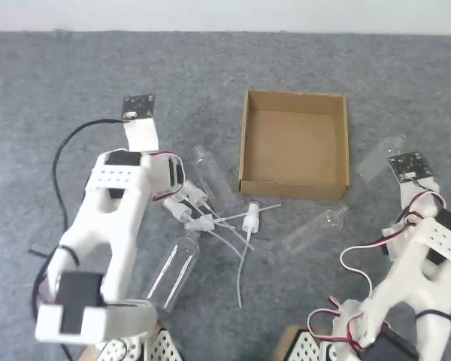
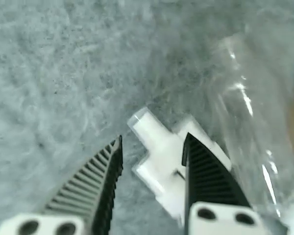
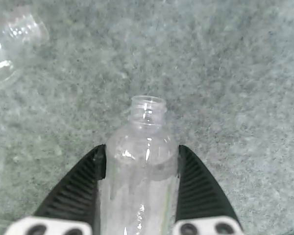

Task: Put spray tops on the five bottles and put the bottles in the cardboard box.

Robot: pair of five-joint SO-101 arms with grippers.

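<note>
Left arm is sitting stretched forward over the grey tabletop (image 1: 75,83), wrist pitching down, with the left gripper (image 2: 153,139) hanging over the cluster of spray tops (image 1: 199,210) near the cardboard box (image 1: 293,188). Its jaws are standing released, straddling one white spray top (image 2: 154,129) that is lying on its side just beside a clear bottle (image 2: 245,98). Cannot tell whether either jaw is touching the top. Right arm is sitting folded at the near right, and the jaws of the right gripper (image 3: 141,149) are pressing against the shoulders of an uncapped bottle (image 3: 147,117), grasping it. That bottle's long axis is running straight out along the gripper, open neck pointing away from the wrist. A second uncapped bottle (image 3: 10,39) is lying near it, apart. Thin dip tubes (image 1: 240,263) are trailing from the tops toward the near edge.
</note>
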